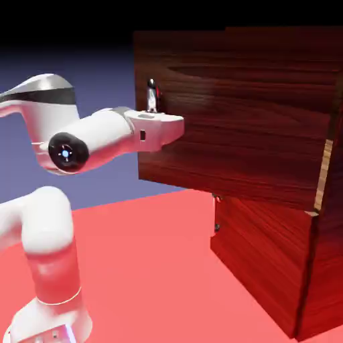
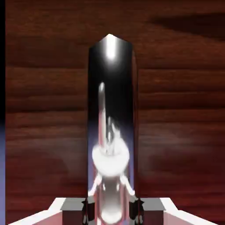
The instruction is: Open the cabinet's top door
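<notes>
The cabinet (image 1: 325, 268) of dark reddish wood stands at the exterior view's right. Its top door (image 1: 241, 120) is swung out from the cabinet body, with its free edge toward the left. The slim silver bar handle (image 1: 152, 94) stands upright at that edge. My gripper (image 1: 154, 115) is at the handle's lower part, and the bar rises above the white hand. In the hand view the shiny handle (image 2: 112, 110) runs up the middle between my grey fingertips (image 2: 90, 211). My gripper (image 2: 112, 212) is shut on the bar. The top door's wood (image 2: 44, 110) fills the background.
Below the top door, the lower door (image 1: 261, 254) sits flush in the cabinet, with a small handle (image 1: 216, 214) at its left edge. The red table (image 1: 154, 268) spreads between my arm's base (image 1: 47, 321) and the cabinet.
</notes>
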You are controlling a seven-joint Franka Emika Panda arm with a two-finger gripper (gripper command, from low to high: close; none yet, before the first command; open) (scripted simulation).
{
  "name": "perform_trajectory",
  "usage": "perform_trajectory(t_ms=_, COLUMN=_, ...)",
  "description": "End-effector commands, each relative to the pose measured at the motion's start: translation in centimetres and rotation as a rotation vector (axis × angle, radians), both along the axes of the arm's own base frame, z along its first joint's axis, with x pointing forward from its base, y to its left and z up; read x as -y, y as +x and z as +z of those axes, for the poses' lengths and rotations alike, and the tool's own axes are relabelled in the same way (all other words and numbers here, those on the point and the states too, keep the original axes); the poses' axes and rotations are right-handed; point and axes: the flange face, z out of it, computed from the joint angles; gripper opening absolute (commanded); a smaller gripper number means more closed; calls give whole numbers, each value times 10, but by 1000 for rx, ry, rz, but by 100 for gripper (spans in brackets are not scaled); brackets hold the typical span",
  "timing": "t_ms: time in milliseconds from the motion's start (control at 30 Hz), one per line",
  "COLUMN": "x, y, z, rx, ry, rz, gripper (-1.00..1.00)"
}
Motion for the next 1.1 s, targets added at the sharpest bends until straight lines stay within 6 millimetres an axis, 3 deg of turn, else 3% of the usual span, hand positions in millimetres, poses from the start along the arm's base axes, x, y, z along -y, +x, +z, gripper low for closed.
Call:
perform_trajectory(t_ms=0, x=7, y=-3, z=0, rx=0, ry=-1, rz=19, gripper=-100)
perform_trajectory(t_ms=167, x=50, y=-18, z=0, rx=0, ry=-1, rz=134, gripper=-100)
perform_trajectory(t_ms=367, x=116, y=-32, z=0, rx=0, ry=-1, rz=303, gripper=-100)
perform_trajectory(t_ms=700, x=213, y=-31, z=0, rx=0, ry=-1, rz=549, gripper=-100)
perform_trajectory(t_ms=833, x=220, y=-30, z=0, rx=-1, ry=-2, rz=567, gripper=-100)
perform_trajectory(t_ms=1067, x=274, y=-18, z=0, rx=0, ry=-1, rz=706, gripper=-100)
